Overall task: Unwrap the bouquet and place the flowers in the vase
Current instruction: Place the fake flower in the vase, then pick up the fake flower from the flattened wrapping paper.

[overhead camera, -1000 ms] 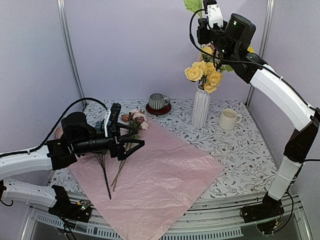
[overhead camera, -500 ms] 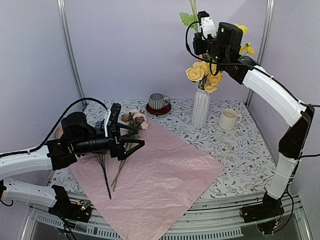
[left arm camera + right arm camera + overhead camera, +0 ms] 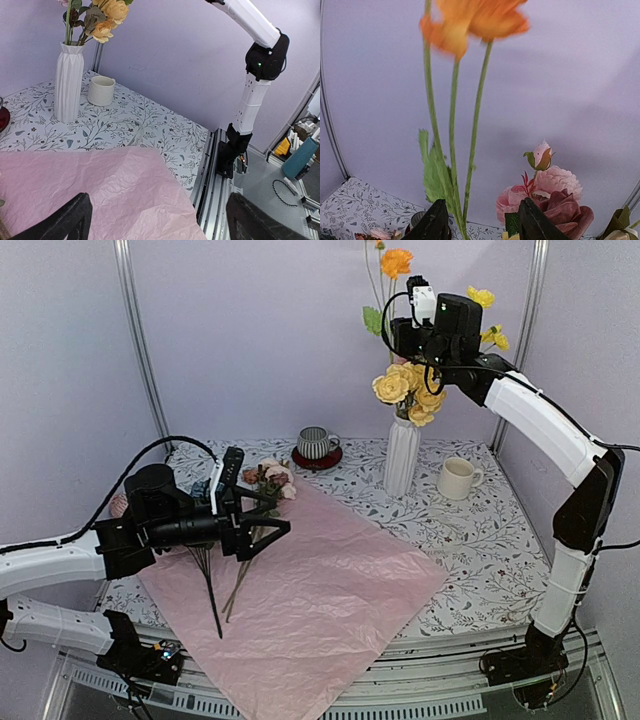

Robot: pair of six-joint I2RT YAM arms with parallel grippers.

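Note:
The white ribbed vase [image 3: 401,455] stands at the back of the table with yellow roses [image 3: 410,390] in it. It also shows in the left wrist view as the vase [image 3: 68,82]. My right gripper [image 3: 400,335] hovers above the roses. In its own view the right gripper [image 3: 482,202] has its jaws apart. Green poppy stems [image 3: 454,200] rise between the jaws, nearer the left finger, up to an orange bloom [image 3: 396,260]. The lilac-pink paper [image 3: 310,590] lies spread flat. More flowers [image 3: 270,480] rest on its far left corner. My left gripper [image 3: 258,515] hangs open and empty over their stems [image 3: 212,590].
A cream mug [image 3: 457,478] sits right of the vase. A striped cup on a red saucer [image 3: 317,444] stands to its left. Metal frame posts [image 3: 140,340] rise at the back corners. The paper overhangs the table's near edge [image 3: 450,645].
The right gripper has dropped a little and its jaws have come apart. The orange poppies now stand tall above it. The left arm has not moved.

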